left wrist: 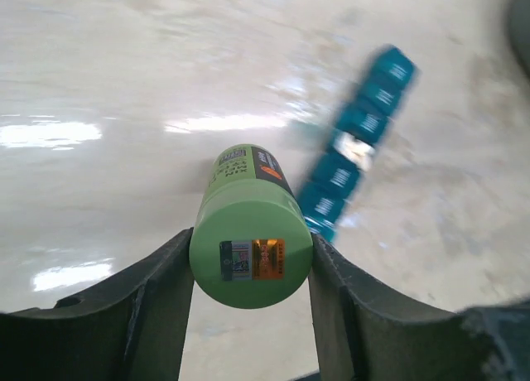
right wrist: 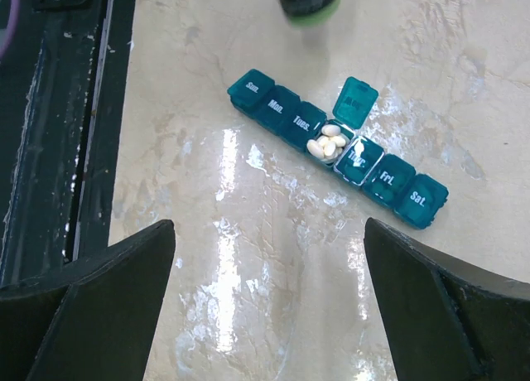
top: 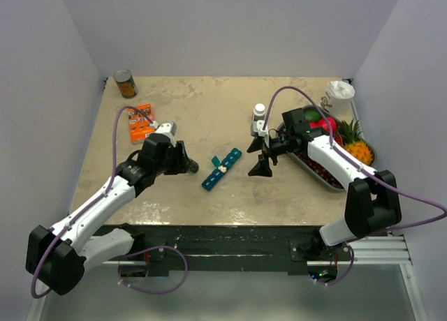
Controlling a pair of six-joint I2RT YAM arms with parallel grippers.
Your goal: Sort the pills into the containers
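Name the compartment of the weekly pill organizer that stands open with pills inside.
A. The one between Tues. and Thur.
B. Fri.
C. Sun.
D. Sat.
A. In the right wrist view the pill organizer has one lid flipped up, between Tues. and Thur., with white pills lying inside; the other lids are shut.

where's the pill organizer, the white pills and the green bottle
pill organizer (right wrist: pixel 305 122), right wrist view, on the Tues. lid
white pills (right wrist: pixel 329 141), right wrist view, on the pile in the open compartment
green bottle (left wrist: pixel 251 261), left wrist view, on the flat end facing the camera
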